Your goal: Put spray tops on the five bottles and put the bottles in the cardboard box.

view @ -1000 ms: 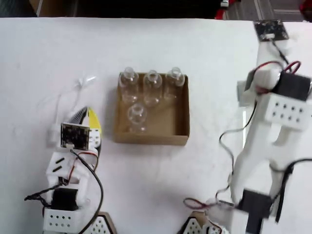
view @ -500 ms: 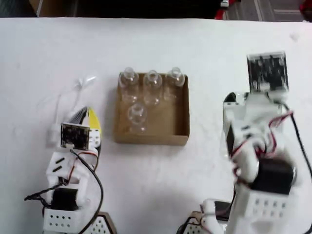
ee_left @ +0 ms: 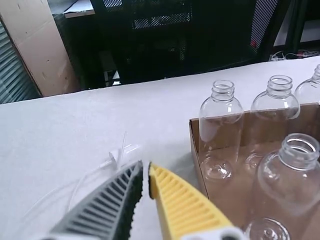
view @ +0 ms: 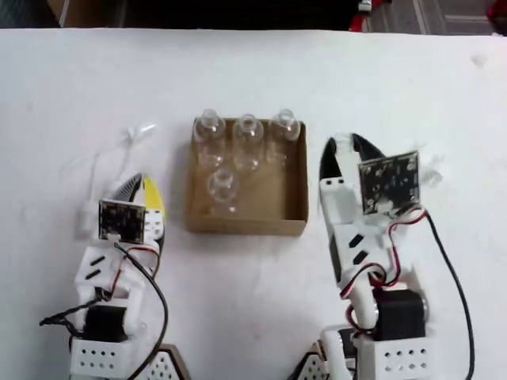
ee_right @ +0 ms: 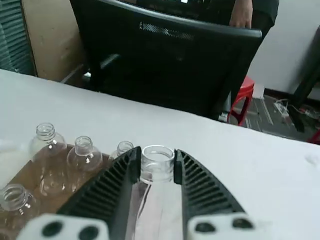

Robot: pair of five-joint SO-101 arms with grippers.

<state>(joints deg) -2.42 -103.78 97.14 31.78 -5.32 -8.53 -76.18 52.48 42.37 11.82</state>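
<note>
The cardboard box (view: 245, 225) sits mid-table with clear, topless bottles in it: three along the back wall (view: 247, 131) and one (view: 223, 184) nearer the front left. My right gripper (view: 346, 148) is just to the right of the box, shut on the neck of another clear bottle (ee_right: 157, 161) with no top. To the left of the box is my left gripper (view: 139, 184), its grey and yellow fingers (ee_left: 172, 195) shut on nothing. A clear spray top (view: 136, 133) with a thin tube lies on the table beyond it (ee_left: 120, 153).
White table all round. A small clear piece (view: 433, 176) lies right of the right gripper and another speck (view: 478, 58) far back right. A black chair (ee_right: 170, 60) stands past the far edge. Open floor remains in the box's front right (view: 273, 198).
The right arm has pulled back from the far right rear of the table and now sits beside the box's right wall. The left arm has not moved.
</note>
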